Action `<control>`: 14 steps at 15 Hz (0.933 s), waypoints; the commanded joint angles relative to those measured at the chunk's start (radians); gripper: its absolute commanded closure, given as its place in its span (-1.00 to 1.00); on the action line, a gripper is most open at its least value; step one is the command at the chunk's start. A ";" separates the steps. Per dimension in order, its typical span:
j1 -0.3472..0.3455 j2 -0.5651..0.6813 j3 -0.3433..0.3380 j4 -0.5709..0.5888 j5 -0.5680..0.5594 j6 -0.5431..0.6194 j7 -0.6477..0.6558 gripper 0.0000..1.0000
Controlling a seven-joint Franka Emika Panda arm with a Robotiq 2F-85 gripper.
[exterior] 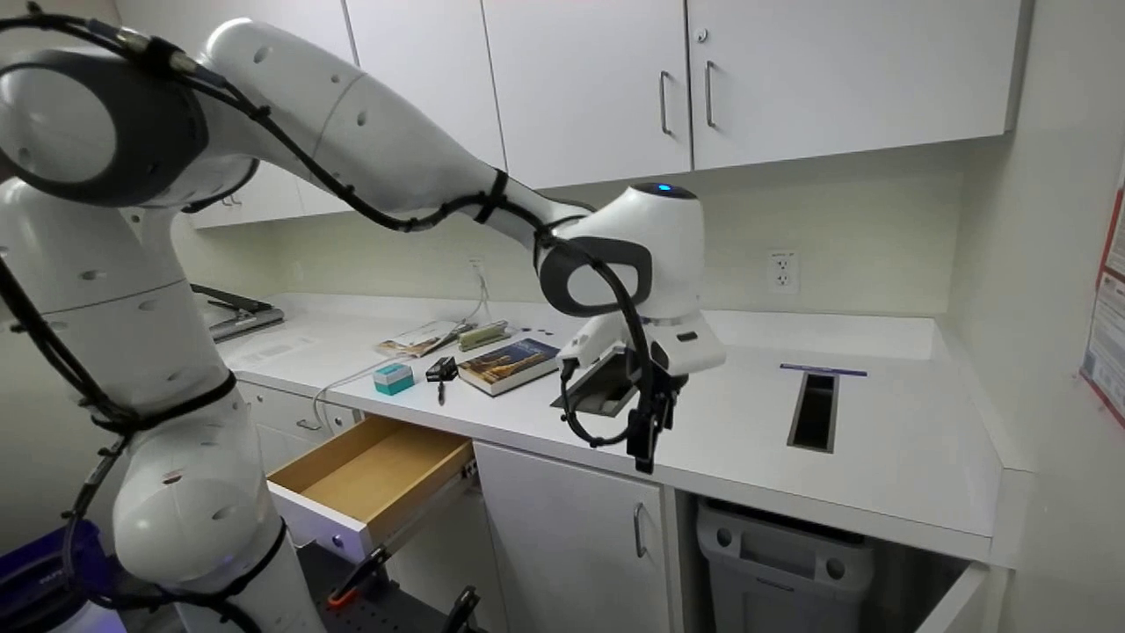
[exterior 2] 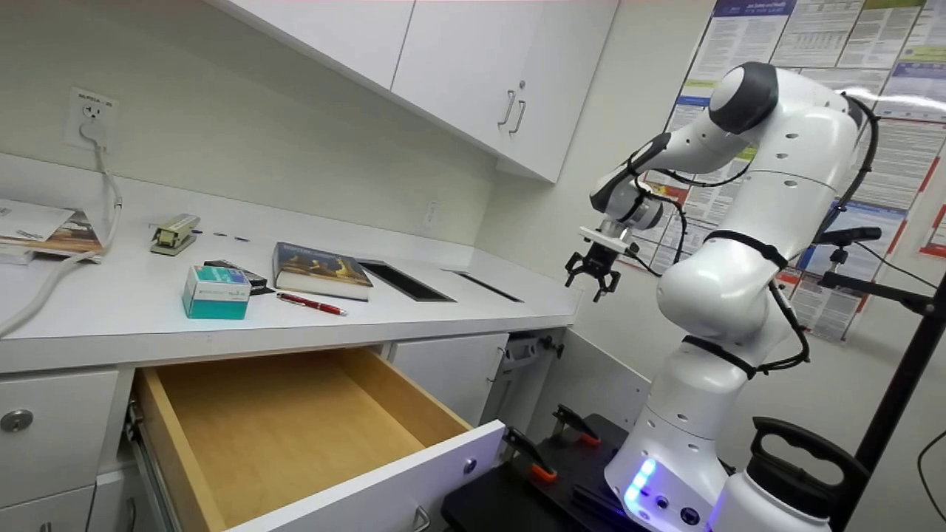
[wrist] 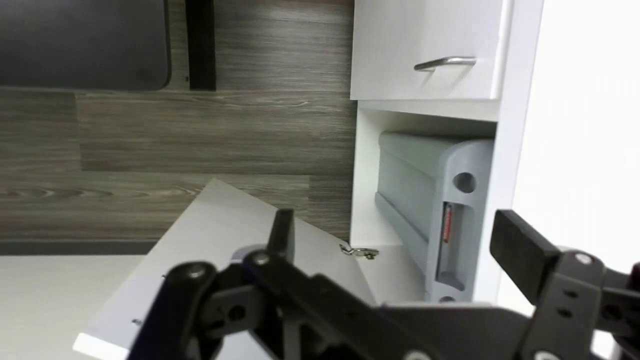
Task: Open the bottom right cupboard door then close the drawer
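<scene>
While one cupboard door (exterior 2: 591, 380) gapes, one drawer (exterior 2: 295, 436) protrudes.

In an exterior view you have a white surface (exterior 2: 133, 288) carrying a green stapler (exterior 2: 174, 235), teal-and-white box (exterior 2: 216, 294), red pen (exterior 2: 311, 304) and book (exterior 2: 322, 272), all left of the frame's centre.

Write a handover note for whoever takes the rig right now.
Gripper: jaws wide apart, holding nothing, pointing down.
Bottom right cupboard door: swung open, with a gray bin showing inside.
Drawer: pulled out.
Done: the door is open.
Left: close the drawer, probably best by pushing on its white front.
</scene>
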 commanded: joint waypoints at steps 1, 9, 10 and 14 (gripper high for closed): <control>0.051 -0.206 0.079 -0.105 -0.073 -0.028 -0.013 -1.00; 0.200 -0.495 0.326 -0.309 -0.026 -0.034 -0.071 -1.00; 0.225 -0.519 0.348 -0.329 -0.013 -0.036 -0.086 -1.00; 0.220 -0.486 0.374 -0.304 -0.015 -0.029 -0.059 -1.00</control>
